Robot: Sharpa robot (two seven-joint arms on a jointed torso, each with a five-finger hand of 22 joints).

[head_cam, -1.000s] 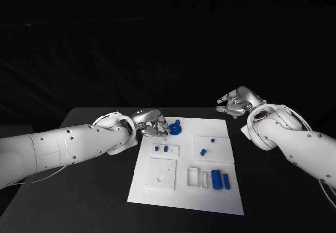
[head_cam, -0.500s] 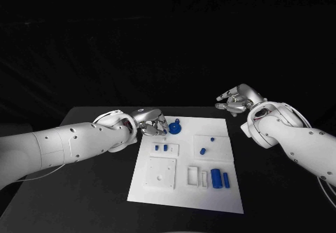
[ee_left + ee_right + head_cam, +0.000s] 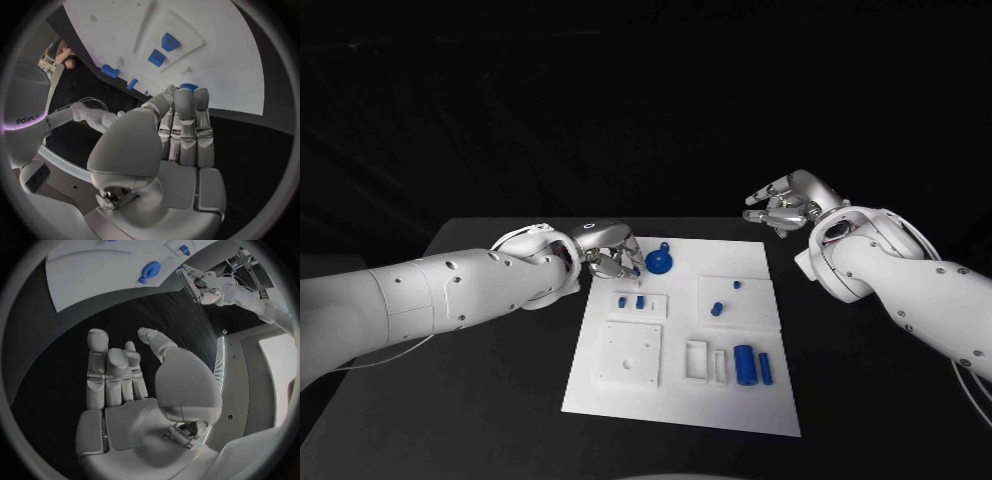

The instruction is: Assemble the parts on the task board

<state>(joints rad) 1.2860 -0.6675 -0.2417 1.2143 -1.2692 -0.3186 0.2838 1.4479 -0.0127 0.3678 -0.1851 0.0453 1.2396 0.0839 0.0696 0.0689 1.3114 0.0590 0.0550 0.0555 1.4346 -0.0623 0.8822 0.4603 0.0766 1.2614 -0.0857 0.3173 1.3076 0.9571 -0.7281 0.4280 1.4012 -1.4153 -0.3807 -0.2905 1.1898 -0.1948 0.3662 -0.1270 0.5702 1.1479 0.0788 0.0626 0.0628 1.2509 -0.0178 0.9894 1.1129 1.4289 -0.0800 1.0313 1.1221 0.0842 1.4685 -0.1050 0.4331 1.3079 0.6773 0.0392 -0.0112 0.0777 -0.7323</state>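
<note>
White board [image 3: 678,395] flat in the middle of the black table [image 3: 488,400], long side running away from the robot. Near its far edge, a round blue part [image 3: 659,264] with a small tab. Nearer, a raised plate with two small blue pegs [image 3: 632,301] side by side; to their right, another raised plate with two more blue pieces [image 3: 721,305], one small, one a short stub. Closer still, a square white plate with holes [image 3: 632,355] and, beside it, narrow slots next to two blue cylinders [image 3: 753,367] lying parallel, the left one thicker.

Left hand [image 3: 603,251] low at the board's far left corner, just beside the round part. Fingers [image 3: 185,125] straight and pressed together in the left wrist view, their tips over the board's edge with a bit of blue showing right at the tips. A small blue part held at the fingertips.

Right hand [image 3: 786,207] raised off the table beyond the board's far right corner, well apart from every part. Palm empty in the right wrist view [image 3: 134,390], fingers upright and close together, thumb standing apart from them, grasping nothing. Round part [image 3: 149,272] and board visible past those fingertips, with the left hand [image 3: 199,288] at the board's edge.
</note>
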